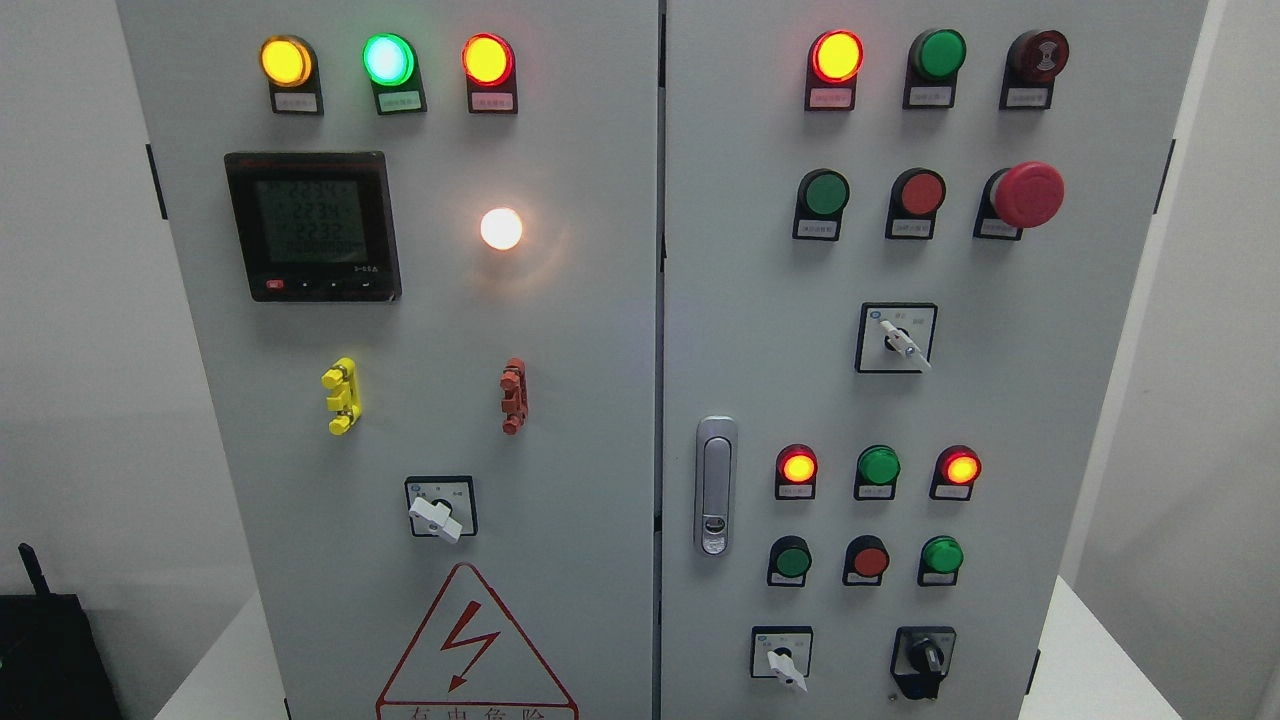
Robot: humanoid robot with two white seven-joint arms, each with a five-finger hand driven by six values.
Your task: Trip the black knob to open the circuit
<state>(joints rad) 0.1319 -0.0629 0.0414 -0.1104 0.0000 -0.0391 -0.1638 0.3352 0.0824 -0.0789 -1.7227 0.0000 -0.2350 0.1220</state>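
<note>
A grey electrical cabinet (600, 400) with two doors fills the head view. The black rotary knob (925, 658) sits at the lower right of the right door, its handle pointing roughly straight down. Neither of my hands nor arms shows in the view.
White-handled selector switches sit on the left door (437, 516), the right door's middle (903, 343) and bottom (785, 668). A red mushroom stop button (1027, 194) juts out at the upper right. A silver door latch (714, 486) is near the centre seam. Lit lamps and push buttons cover both doors.
</note>
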